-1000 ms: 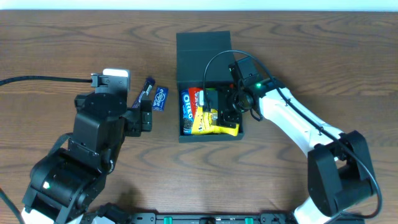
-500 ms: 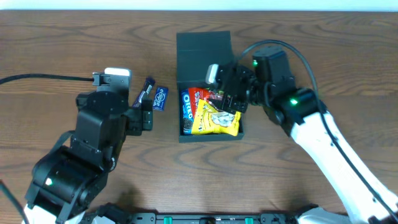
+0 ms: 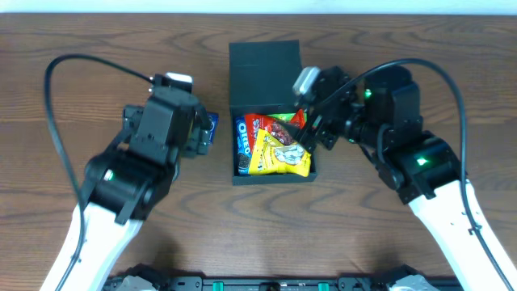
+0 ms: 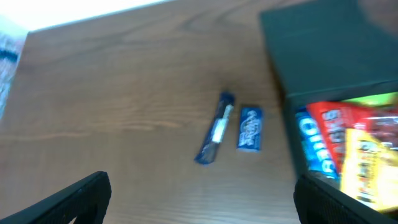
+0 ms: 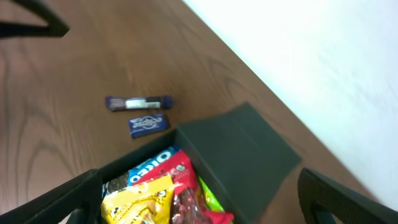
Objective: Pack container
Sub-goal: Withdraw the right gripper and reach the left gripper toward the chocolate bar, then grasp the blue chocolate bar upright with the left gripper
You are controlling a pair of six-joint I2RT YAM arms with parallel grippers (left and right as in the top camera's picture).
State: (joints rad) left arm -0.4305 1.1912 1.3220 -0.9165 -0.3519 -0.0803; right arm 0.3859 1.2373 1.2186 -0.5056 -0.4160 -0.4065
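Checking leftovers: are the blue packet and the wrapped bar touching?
Apart. Left wrist view shows bare table between the blue packet and the wrapped bar.

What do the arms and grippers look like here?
Both have black joint housings, white lower links and green LEDs. A long black cable trails from the left arm; another loops over the right arm. Fingers of the left gripper and right gripper are plain black.

Open dark green container (image 5: 239, 149) holding an Oreo packet (image 5: 149, 167), yellow packet (image 5: 140, 202) and red packet (image 5: 183, 186); on the bench (image 5: 62, 93) nearby, a purple bar (image 5: 138, 102) just beside a blue packet (image 5: 148, 124).
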